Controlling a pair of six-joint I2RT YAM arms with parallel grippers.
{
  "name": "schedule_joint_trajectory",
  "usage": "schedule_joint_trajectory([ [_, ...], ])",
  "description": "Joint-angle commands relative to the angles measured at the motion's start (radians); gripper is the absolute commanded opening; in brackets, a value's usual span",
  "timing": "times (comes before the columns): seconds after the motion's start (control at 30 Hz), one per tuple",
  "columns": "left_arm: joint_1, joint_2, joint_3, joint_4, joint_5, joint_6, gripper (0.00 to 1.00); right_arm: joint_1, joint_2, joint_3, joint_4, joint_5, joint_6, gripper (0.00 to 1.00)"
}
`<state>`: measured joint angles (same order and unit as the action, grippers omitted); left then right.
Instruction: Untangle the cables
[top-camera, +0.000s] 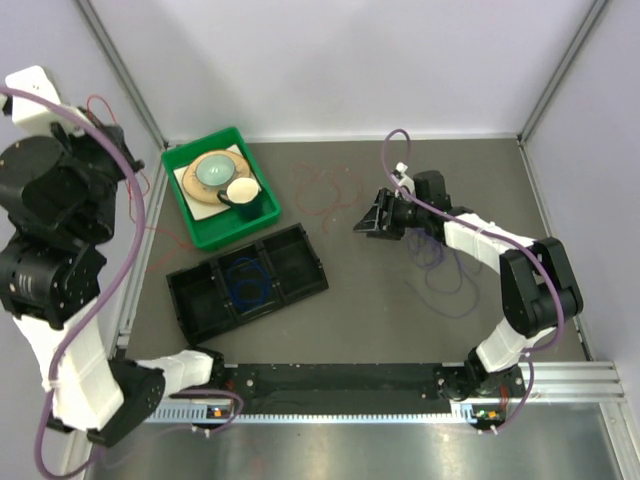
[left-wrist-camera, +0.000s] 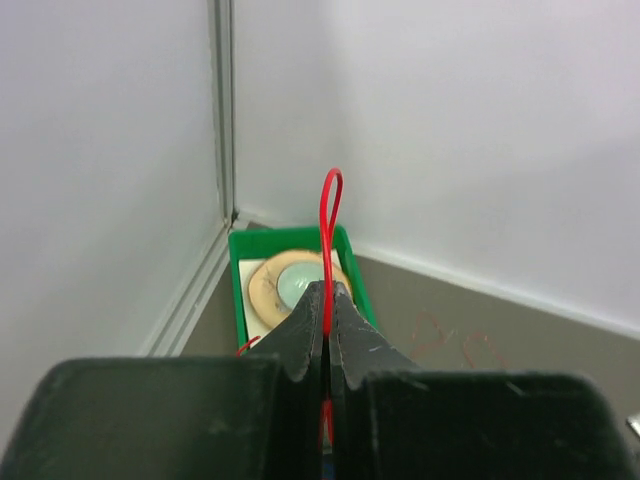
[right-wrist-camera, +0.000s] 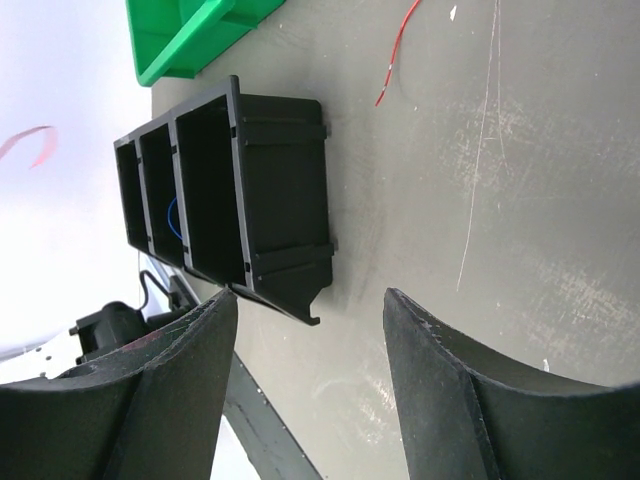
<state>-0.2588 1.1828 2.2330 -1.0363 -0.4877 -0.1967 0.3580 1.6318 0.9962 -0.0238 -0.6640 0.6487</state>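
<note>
— While your left gripper (left-wrist-camera: 327, 292) hangs high beside the left wall, what does it hold?
— Its fingers are pressed together on a red cable (left-wrist-camera: 330, 200); a narrow loop of it stands above the tips; beyond them sits the green bin (left-wrist-camera: 240, 290) with a plate (left-wrist-camera: 262, 285) inside.
— And your right gripper (top-camera: 368, 222)?
— Partly open, holding nothing; it sits low over the table (top-camera: 370, 330), and its wrist view looks between the fingers at the black tray (top-camera: 295, 265).
— Where do the other cables lie?
— A blue cable (top-camera: 245, 280) is coiled in the tray's middle compartment; thin red loops (top-camera: 325, 190) lie on the table between the bin and your right gripper; a purple cable (top-camera: 445, 285) sprawls beside your right arm, partly hidden under it.
— What stands in the way?
— Bin and tray sit close together at the left, touching or not you cannot tell; a bowl (top-camera: 213, 170) and a cup (top-camera: 243, 197) crowd the bin with the plate.
</note>
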Motion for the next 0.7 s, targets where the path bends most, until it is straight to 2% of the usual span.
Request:
schedule_joint_trajectory([
  [0.0,-0.01,0.107,0.145,0.059,-0.058,0.04,0.0,0.016,-0.012,0.044,0.028,-0.016,-0.001,0.6],
  [0.23,-0.011,0.166,0.241,0.159,0.038,0.039,0.0,0.016,-0.007,0.065,-0.002,-0.02,-0.017,0.6],
  [0.4,-0.011,0.135,0.249,0.17,0.122,0.005,0.0,0.018,0.006,0.074,0.002,-0.028,-0.015,0.6],
  [0.67,-0.011,0.057,0.228,0.156,0.144,-0.018,0.0,0.018,0.02,0.076,0.007,-0.039,-0.012,0.6],
])
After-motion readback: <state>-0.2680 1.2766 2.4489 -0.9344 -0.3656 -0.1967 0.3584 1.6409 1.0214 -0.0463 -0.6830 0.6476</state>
